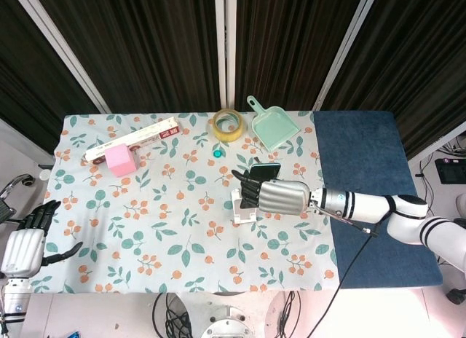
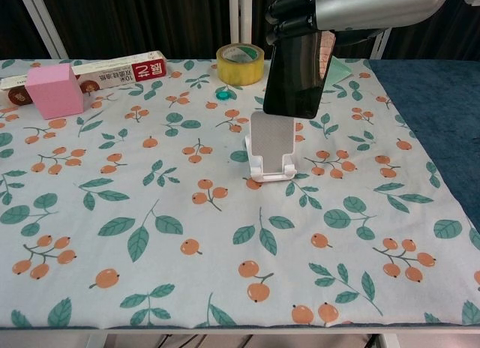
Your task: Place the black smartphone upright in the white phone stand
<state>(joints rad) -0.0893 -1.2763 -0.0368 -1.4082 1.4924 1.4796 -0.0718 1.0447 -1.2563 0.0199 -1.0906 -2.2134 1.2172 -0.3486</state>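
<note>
Lighting: bright, even light from above.
Shadows: soft and faint on the tablecloth (image 1: 167,221).
Backdrop: far curtains (image 1: 145,46) stay dark.
Focus: both views sharp.
Glare: none noticeable.
</note>
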